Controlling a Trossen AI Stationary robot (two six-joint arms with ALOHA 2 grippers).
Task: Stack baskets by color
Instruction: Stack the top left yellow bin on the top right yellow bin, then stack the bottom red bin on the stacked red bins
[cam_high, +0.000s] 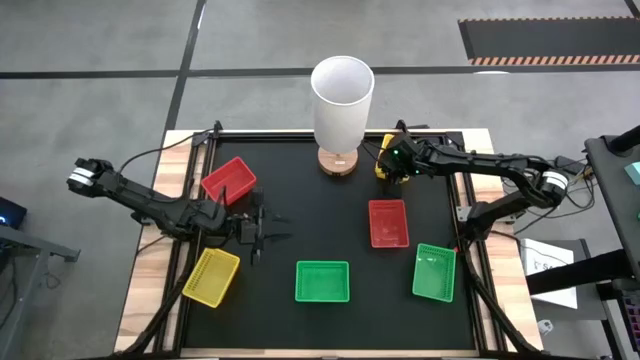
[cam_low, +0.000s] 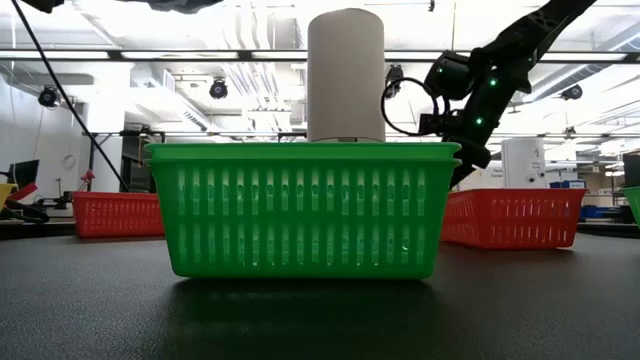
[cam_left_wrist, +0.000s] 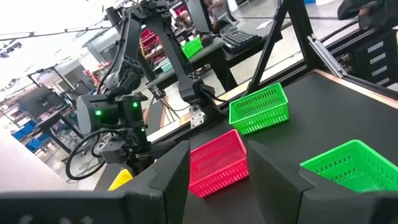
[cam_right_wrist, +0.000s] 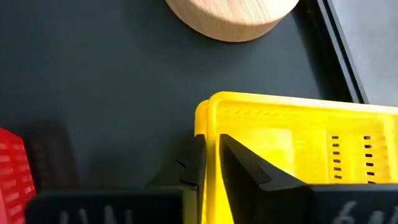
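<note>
the right claw (cam_right_wrist: 211, 163) sits astride the rim of a yellow basket (cam_right_wrist: 298, 149) at the upper middle of the high view, beside the wooden base (cam_right_wrist: 233, 15); its grip looks slightly loosened. the left claw (cam_high: 262, 232), released, hangs at middle left, nearer the other yellow basket (cam_high: 212, 277).

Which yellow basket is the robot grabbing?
The yellow basket by the wooden base; the right gripper straddles its rim. The other yellow basket sits untouched.
</note>
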